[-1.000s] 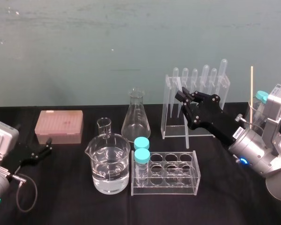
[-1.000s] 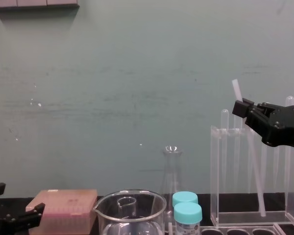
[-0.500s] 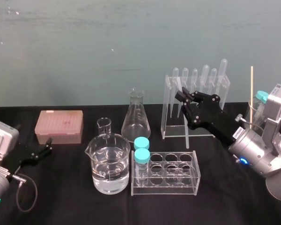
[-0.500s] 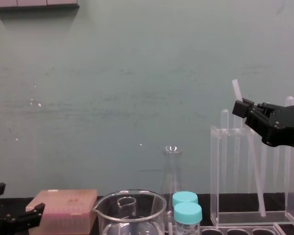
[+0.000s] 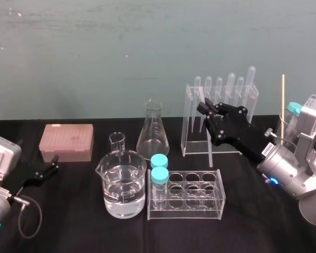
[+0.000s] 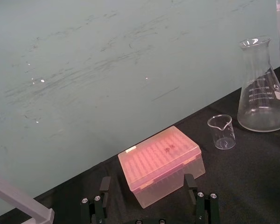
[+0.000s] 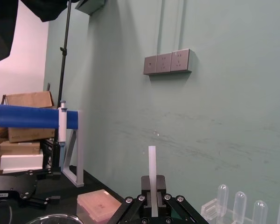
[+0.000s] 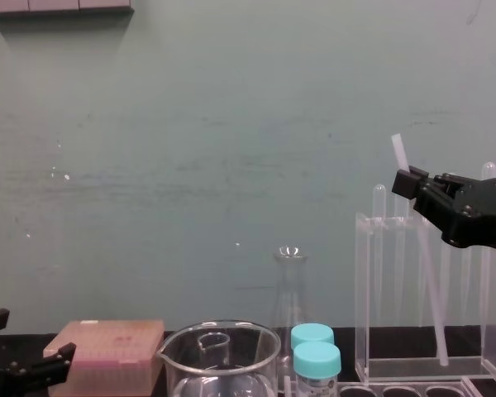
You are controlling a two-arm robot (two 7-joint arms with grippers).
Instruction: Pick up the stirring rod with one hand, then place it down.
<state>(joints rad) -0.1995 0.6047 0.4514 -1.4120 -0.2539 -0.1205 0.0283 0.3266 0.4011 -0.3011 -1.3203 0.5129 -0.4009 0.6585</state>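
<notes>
Right gripper pinches the near-upright stirring rod, top tilted left; left gripper parked, spread.

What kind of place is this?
Probably a lab bench setup: a flask, a beaker of clear liquid, a pipette rack and a tip box on a black table. The right gripper grips the rod at the rack; the left gripper rests open near the tip box.

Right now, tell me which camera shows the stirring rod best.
Chest view: the stirring rod slants from above the right end effector down in front of the clear rack. Right wrist: its top end. Head: hidden behind the end effector.
</notes>
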